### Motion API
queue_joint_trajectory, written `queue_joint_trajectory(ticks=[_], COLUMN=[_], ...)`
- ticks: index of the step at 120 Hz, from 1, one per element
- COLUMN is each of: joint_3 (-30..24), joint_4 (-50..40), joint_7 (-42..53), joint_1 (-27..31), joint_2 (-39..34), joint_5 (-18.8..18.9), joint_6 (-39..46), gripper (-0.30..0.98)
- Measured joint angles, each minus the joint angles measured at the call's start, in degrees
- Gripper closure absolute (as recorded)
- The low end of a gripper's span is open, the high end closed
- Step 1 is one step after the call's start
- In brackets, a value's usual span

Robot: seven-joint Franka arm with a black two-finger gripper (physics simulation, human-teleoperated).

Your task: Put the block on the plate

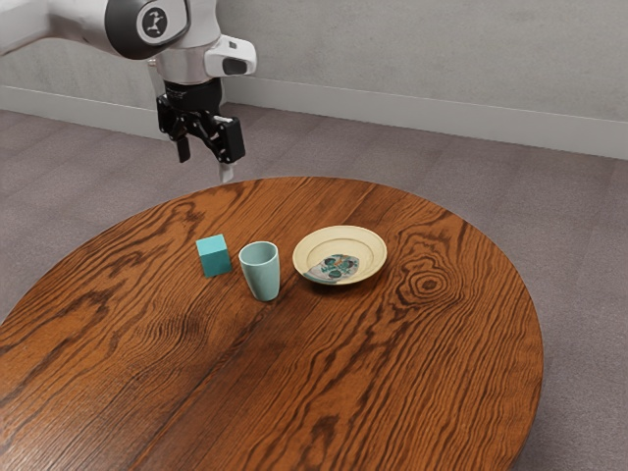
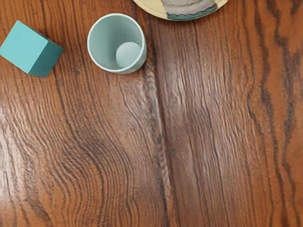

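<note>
Up by the round brown wooden bench (image 1: pixel 392 383), the black two-finger claw (image 1: pixel 206 163) gapes empty; approach seems in hand, calling for alignment over the turquoise cubic block (image 1: pixel 214 257).

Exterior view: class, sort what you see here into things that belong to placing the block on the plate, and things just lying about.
Belongs to the job:
- turquoise block
- patterned plate
- open tool

Just lying about:
- pale green cup, upright
</note>
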Motion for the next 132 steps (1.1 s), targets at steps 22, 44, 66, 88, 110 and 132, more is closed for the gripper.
queue_joint_trajectory(ticks=[22,44,66,88,110,132], joint_3=[0.0,1.26,5.13,10.04,10.87,13.1], joint_4=[0.03,2.43,13.97,21.6,24.84,27.22], joint_7=[0.03,-0.6,-2.74,-7.33,-12.7,-18.85], joint_1=[-0.26,-0.84,0.04,0.99,3.71,5.99], joint_2=[-0.03,3.64,17.09,28.56,33.65,38.56], joint_5=[0.0,0.0,-0.04,-2.85,-5.83,-10.62], joint_6=[-0.39,0.27,3.4,9.73,12.59,13.84], gripper=[0.0,0.0,0.0,0.0,0.0,0.0])
